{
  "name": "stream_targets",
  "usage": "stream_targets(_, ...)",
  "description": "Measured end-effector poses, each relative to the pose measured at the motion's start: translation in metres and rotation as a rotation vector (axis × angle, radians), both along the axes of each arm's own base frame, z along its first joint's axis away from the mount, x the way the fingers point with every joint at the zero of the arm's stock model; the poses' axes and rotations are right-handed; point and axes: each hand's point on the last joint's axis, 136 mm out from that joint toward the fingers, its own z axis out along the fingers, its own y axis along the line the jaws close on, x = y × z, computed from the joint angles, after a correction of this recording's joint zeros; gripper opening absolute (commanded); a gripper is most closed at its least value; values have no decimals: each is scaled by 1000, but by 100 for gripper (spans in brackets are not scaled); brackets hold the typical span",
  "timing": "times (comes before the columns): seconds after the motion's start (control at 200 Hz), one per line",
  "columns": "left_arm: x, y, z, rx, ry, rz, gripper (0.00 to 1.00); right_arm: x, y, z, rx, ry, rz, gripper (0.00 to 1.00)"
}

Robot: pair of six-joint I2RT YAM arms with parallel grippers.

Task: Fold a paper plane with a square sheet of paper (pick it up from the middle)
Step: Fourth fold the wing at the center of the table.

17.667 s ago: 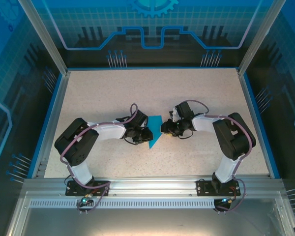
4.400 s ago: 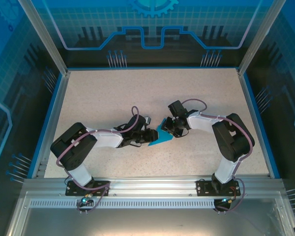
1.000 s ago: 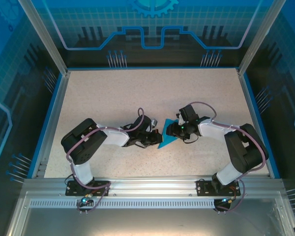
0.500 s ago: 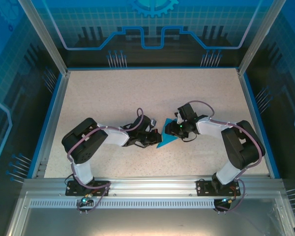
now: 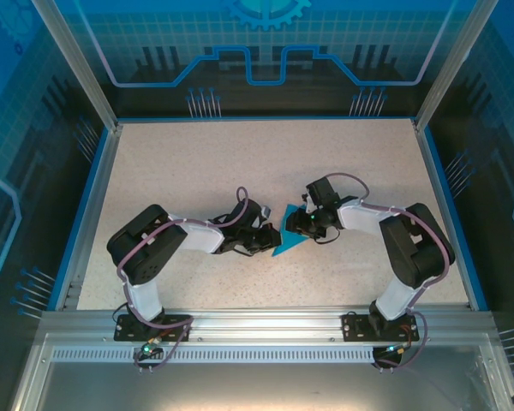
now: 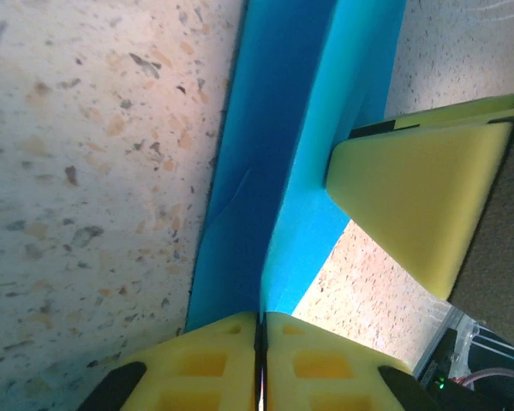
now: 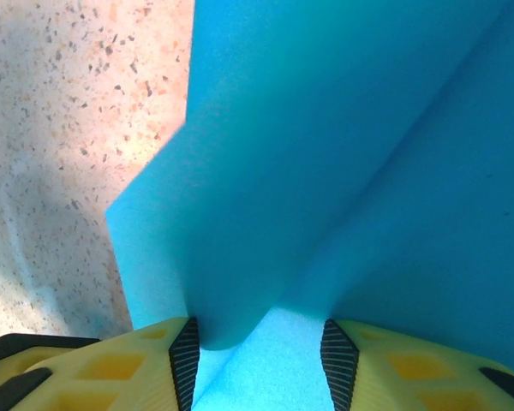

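Observation:
The blue sheet of paper, folded into a pointed wedge, lies on the speckled table between both arms. My left gripper is at its left edge. In the left wrist view the yellow fingers are pressed together on a raised crease of the paper, with my left gripper shut on it. My right gripper sits over the paper's upper end. In the right wrist view it is open astride the paper, and a raised fold leans on its left pad. One right finger rests on the paper.
The speckled tabletop stretches bare behind and to both sides of the grippers. A blue rim and an aluminium frame enclose it. Both forearms lie low over the table, pointing inward.
My right gripper has slid a little to the left over the paper, and that arm's elbow has swung inward. The left arm and the paper have hardly moved.

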Motion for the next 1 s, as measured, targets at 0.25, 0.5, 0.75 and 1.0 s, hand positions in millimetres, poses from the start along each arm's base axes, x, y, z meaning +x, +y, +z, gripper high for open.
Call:
stream_targets(0.25,0,2,-2,3,-2,-2,26,3,-2,-3,-32,27,-38,46)
stream_targets(0.5,-1,1,0,-3,-18,-26,22,3,-3,-3,-32,44,-67,45)
stream_targets(0.75,-3,0,0,-3,-29,-49,13,4,-4,-4,-42,57,-100,45)
stream_targets(1.0,-1,3,-2,-8,-17,-49,21,5,-5,-5,-49,79,-132,44)
